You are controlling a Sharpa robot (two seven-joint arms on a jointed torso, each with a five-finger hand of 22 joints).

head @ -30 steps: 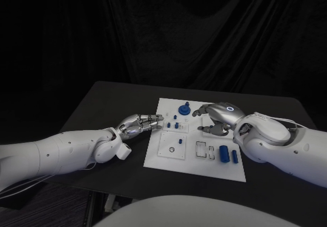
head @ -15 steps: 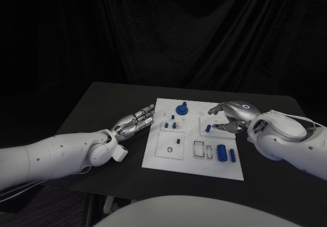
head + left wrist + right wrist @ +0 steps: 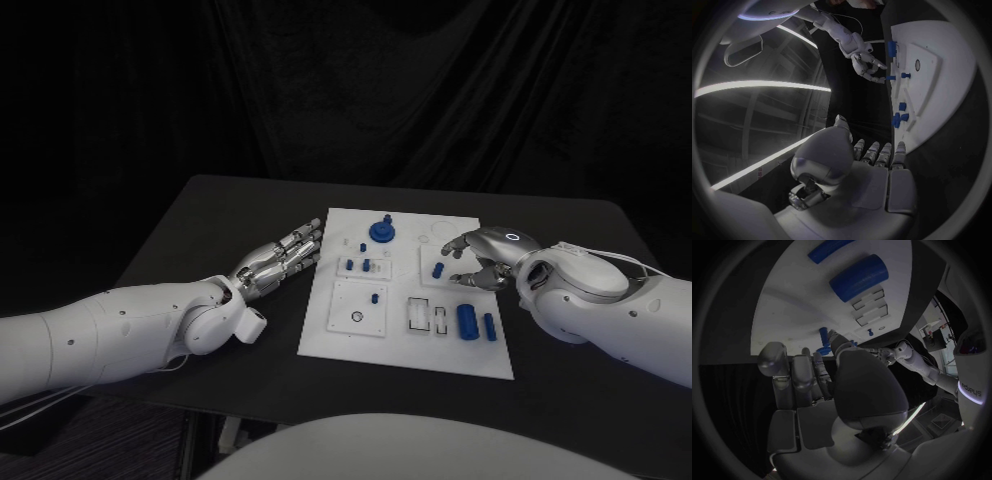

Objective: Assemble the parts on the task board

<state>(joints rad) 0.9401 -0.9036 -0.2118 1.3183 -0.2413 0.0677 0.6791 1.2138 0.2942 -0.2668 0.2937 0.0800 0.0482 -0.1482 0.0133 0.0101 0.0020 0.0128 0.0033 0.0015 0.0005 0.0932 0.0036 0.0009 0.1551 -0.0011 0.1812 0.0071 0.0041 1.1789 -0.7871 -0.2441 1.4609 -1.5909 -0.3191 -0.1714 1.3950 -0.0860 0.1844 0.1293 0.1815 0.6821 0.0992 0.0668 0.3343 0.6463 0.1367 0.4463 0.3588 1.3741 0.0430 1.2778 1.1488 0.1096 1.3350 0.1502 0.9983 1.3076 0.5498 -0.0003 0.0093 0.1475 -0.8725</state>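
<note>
The white task board point(image 3: 407, 345) lies mid-table. On it are a blue knob point(image 3: 382, 230), small blue pegs point(image 3: 358, 265), a thick blue cylinder point(image 3: 466, 321) and a thin blue bar point(image 3: 490, 327). My left hand point(image 3: 281, 258) hovers just off the board's left edge, fingers stretched out and holding nothing. My right hand point(image 3: 483, 262) hovers over the board's far right part with fingers bent down. Its tips are close beside a small blue peg point(image 3: 437, 270), with nothing seen between them. The right wrist view shows the cylinder point(image 3: 858, 277), the bar point(image 3: 834, 249) and that peg point(image 3: 824, 335).
White slotted blocks point(image 3: 430, 316) and a ring socket point(image 3: 358, 317) sit in the board's near half. Bare black table point(image 3: 216, 220) surrounds the board, and a dark curtain hangs behind. The left wrist view shows the right hand point(image 3: 862, 59) at the board point(image 3: 932, 75).
My left hand has drawn back from the board's left edge and its fingers have straightened. My right hand has shifted to the right and come down a little.
</note>
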